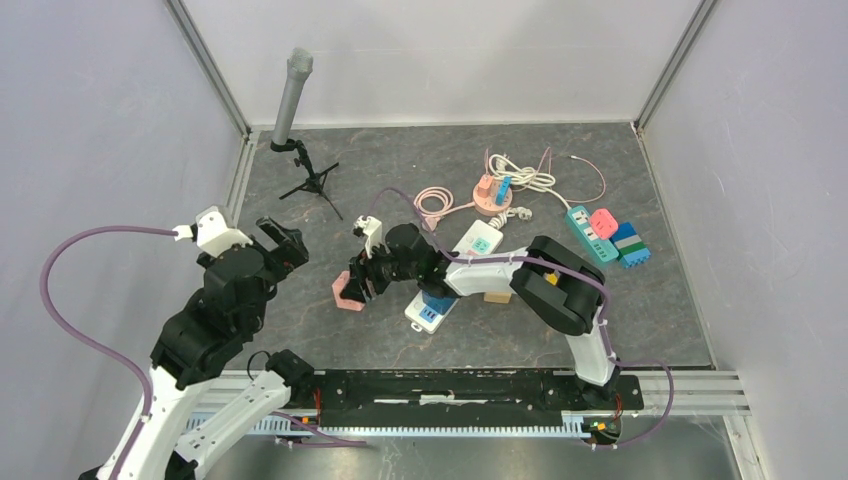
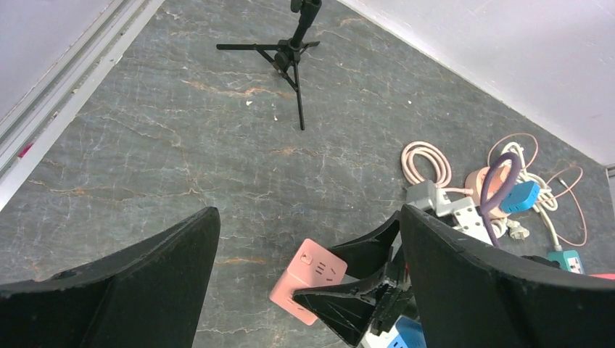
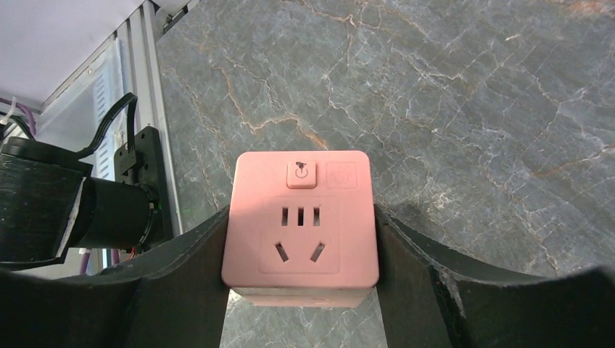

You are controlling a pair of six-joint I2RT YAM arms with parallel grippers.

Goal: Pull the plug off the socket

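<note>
My right gripper (image 1: 356,284) is shut on a pink cube-shaped plug adapter (image 1: 346,292), low over the dark table, left of the white power strip (image 1: 480,240). In the right wrist view the adapter (image 3: 299,225) sits squarely between both fingers (image 3: 181,275), its socket face up. It is apart from the strip. A blue plug (image 1: 436,303) sits on the strip's near end. My left gripper (image 1: 285,245) is open and empty, above and to the left. In its view (image 2: 308,214) the pink adapter (image 2: 308,279) shows below between its fingers.
A microphone stand (image 1: 300,150) is at the back left. A round pink socket (image 1: 492,195) with a blue plug, white cable (image 1: 525,175) and coiled pink cable (image 1: 432,203) lie at the back. A teal strip (image 1: 590,232) and blue block (image 1: 630,245) lie to the right.
</note>
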